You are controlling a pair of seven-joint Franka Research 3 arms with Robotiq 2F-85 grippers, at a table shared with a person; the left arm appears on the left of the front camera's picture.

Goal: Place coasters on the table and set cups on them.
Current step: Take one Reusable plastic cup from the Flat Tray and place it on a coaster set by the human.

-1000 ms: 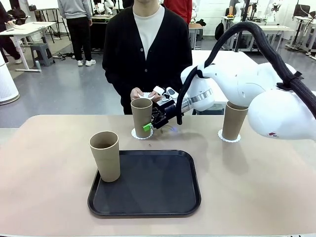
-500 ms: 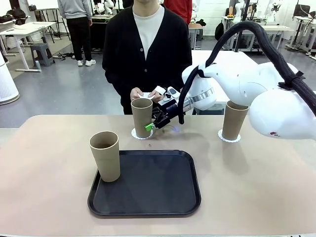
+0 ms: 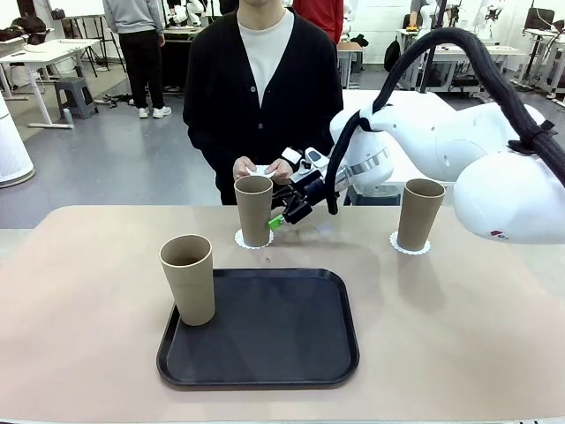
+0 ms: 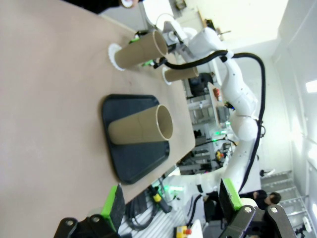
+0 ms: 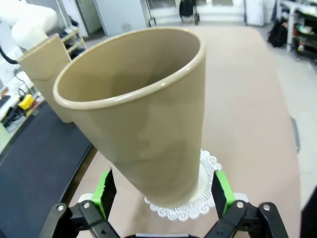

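Three tan cups show in the front view. The middle cup [image 3: 254,210] stands on a white coaster [image 3: 252,240], the right cup [image 3: 419,215] on another coaster [image 3: 410,246], and the left cup [image 3: 188,279] on the black tray [image 3: 265,353]. My right gripper [image 3: 284,216] is open just right of the middle cup. In the right wrist view the cup [image 5: 143,114] and its coaster [image 5: 200,201] lie between the spread green pads [image 5: 105,191] of that gripper [image 5: 163,192]. My left gripper [image 4: 173,202] is open and holds nothing, well back from the tray cup [image 4: 141,130].
A person stands at the far edge of the table [image 3: 459,336], with both hands [image 3: 258,168] close behind the middle cup, holding something small and white. Bare tabletop lies left of the tray and between the tray and the right cup.
My right gripper has drawn back a little to the right from the middle cup, which stays upright on its coaster. The arm's elbow has lifted, uncovering the right cup.
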